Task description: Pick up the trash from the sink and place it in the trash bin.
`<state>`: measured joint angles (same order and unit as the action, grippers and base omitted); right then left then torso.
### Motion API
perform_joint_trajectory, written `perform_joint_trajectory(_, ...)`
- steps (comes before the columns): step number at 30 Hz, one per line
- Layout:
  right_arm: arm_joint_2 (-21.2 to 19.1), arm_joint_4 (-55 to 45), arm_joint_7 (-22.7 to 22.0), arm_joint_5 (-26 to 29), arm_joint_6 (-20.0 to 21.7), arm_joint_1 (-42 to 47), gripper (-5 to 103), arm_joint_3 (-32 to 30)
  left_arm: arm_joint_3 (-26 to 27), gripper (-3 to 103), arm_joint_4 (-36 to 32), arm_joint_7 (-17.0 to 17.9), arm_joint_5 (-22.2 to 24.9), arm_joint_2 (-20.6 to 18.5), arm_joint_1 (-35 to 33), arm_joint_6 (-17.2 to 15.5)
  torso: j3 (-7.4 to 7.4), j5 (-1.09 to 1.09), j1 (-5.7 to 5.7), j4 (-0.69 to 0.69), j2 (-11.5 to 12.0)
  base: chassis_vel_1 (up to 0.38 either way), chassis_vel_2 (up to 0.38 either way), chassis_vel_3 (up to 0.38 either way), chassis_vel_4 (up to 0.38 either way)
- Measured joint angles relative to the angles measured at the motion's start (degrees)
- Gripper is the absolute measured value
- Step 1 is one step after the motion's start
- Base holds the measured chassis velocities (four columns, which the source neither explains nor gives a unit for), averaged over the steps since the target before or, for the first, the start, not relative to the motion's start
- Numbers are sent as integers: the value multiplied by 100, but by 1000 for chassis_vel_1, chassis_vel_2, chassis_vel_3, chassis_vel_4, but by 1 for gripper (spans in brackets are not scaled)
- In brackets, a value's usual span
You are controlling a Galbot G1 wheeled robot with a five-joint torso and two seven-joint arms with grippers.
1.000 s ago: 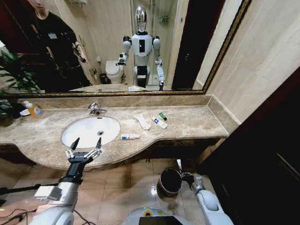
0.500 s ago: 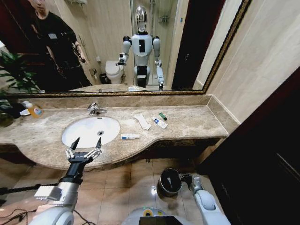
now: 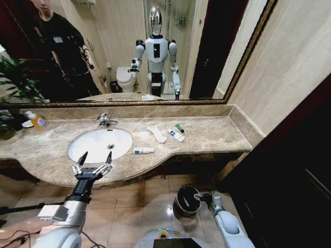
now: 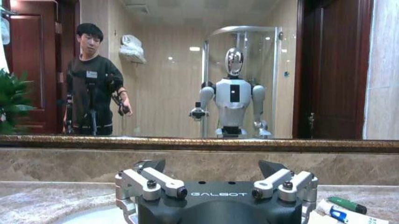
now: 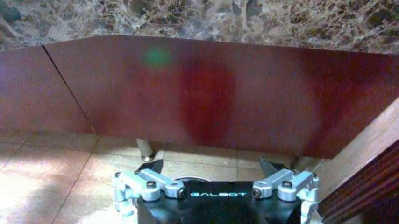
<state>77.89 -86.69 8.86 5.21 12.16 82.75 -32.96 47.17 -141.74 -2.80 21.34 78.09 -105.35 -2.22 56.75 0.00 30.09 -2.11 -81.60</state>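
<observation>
While left gripper (image 3: 93, 159) gapes empty before sink (image 3: 77, 153), right gripper (image 3: 198, 196), spread, unladen, risks tipping trash bin (image 3: 186, 201).

A bathroom: a marble countertop (image 3: 207, 137) with a white sink (image 3: 95, 144) and faucet (image 3: 105, 120), a wide far-wall mirror (image 3: 129, 51) reflecting a toilet (image 3: 125, 78).

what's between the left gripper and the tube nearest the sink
Head view: the left gripper hangs open at the counter's front edge; only the sink's right side and bare marble counter lie between it and the tube.
</observation>
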Motion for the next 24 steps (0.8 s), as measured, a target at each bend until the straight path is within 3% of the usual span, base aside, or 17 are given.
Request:
perform_joint_trajectory(7,-115,-177,-41,81,-56,115,100,-3,0,100,0,0,0,0,0,0,0,1,0,-1,0,0,0,0,0)
perform_joint_trajectory(10,-367,-612,159,200,-455,466,100,-72,0,100,0,0,0,0,0,0,0,0,0,0,0,0,0,0,0)
perform_joint_trajectory(14,-568,-1165,253,346,-673,758,100,-175,0,100,0,0,0,0,0,0,0,1,0,0,0,0,0,0,0)
perform_joint_trajectory(20,-941,-2547,230,846,-596,1204,100,-211,0,100,0,0,0,0,0,0,0,-2,0,0,0,0,0,0,0)
perform_joint_trajectory(24,-1195,-3458,342,1192,-183,1162,100,-76,0,100,0,0,0,0,0,0,0,0,-1,2,0,0,0,0,0)
